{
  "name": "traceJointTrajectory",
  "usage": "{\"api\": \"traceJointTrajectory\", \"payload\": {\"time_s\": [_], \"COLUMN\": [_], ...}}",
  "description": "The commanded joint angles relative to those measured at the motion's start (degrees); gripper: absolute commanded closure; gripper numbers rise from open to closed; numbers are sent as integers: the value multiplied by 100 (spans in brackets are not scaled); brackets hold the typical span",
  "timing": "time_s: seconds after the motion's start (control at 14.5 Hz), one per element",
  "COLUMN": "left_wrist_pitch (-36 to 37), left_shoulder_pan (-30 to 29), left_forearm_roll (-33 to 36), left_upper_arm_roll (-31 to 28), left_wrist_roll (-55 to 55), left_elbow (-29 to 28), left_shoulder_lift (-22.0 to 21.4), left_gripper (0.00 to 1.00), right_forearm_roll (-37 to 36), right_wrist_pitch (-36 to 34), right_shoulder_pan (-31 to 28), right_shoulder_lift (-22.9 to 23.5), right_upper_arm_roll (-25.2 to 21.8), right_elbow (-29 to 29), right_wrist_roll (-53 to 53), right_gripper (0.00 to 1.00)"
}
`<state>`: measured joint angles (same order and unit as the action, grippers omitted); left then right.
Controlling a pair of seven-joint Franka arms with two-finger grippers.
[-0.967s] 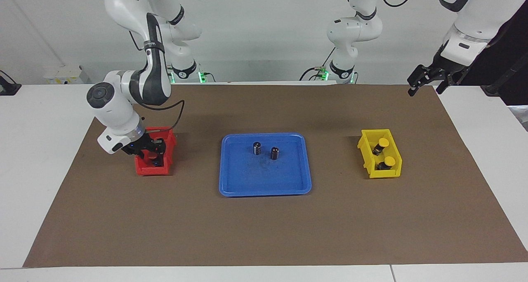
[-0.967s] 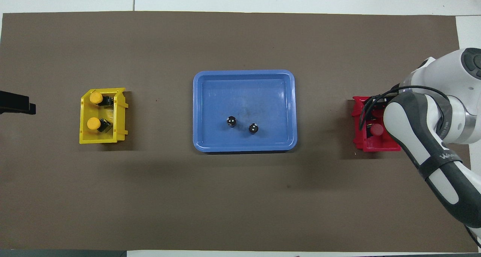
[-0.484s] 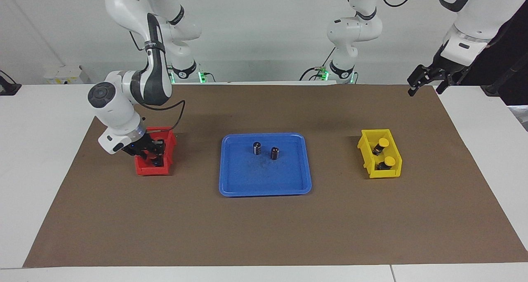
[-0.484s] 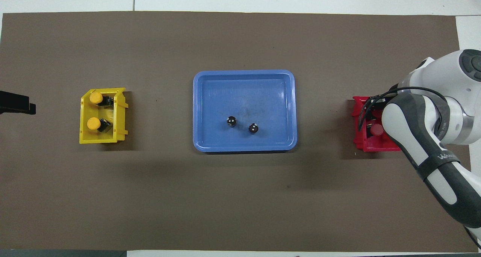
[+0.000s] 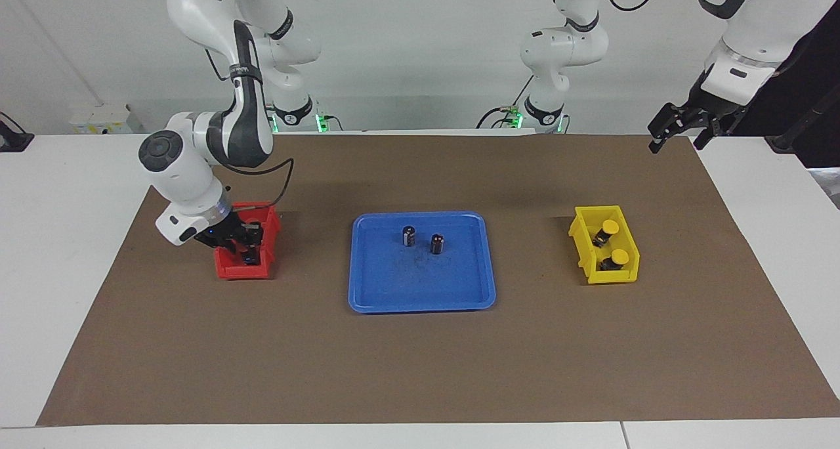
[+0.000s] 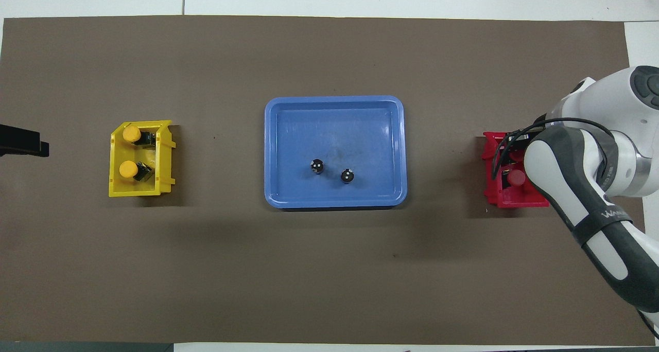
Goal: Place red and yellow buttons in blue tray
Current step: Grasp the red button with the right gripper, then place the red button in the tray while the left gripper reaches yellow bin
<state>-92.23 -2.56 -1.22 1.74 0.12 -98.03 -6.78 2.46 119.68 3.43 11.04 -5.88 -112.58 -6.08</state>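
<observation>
The blue tray (image 5: 420, 291) lies mid-table, also in the overhead view (image 6: 334, 120). Two yellow buttons (image 5: 609, 228) (image 5: 619, 257) lie in the yellow bin (image 5: 613, 277), also seen from overhead (image 6: 131, 134) (image 6: 127, 169). My right gripper (image 5: 245, 242) reaches down into the red bin (image 5: 239, 272). One red button (image 6: 515, 177) shows there beside the arm in the overhead view; the other is hidden. My left gripper (image 5: 676, 137) waits open and raised over the mat's edge at the left arm's end, about midway along it.
Two dark capless cylinders (image 5: 409, 236) (image 5: 437, 243) stand upright in the tray's half nearer the robots. The red bin (image 6: 507, 203) and yellow bin (image 6: 134, 191) sit at the two ends of the brown mat (image 5: 420, 370).
My right gripper has closed further within the red bin. The left arm, the tray, the cylinders and the yellow buttons have not moved.
</observation>
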Motion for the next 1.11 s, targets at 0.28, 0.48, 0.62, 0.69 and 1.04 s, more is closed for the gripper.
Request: {"api": "traceJointTrajectory", "payload": {"time_s": [0.28,0.48,0.62,0.69,1.04], "left_wrist_pitch": [38,47,47,47,-155], "left_shoulder_pan": [-60,-60,-60,-60,36], "left_forearm_roll": [17,26,26,26,26], "left_upper_arm_roll": [28,28,28,28,80], "left_wrist_roll": [50,50,50,50,-222], "left_elbow": [-129,-120,-120,-120,-287], "left_shoulder_lift": [-131,-131,-131,-131,-192], "left_gripper": [0,0,0,0,0], "right_forearm_roll": [307,238,281,229,-158], "right_wrist_pitch": [-2218,-2634,-2293,-2135,-1344], "right_shoulder_pan": [43,314,726,999,1475], "right_shoulder_lift": [372,882,1014,1102,1787], "right_upper_arm_roll": [252,867,992,984,992], "right_elbow": [2272,3302,3313,3313,3313], "right_wrist_roll": [71,1316,1862,2083,2208], "right_gripper": [88,89,89,89,89]}}
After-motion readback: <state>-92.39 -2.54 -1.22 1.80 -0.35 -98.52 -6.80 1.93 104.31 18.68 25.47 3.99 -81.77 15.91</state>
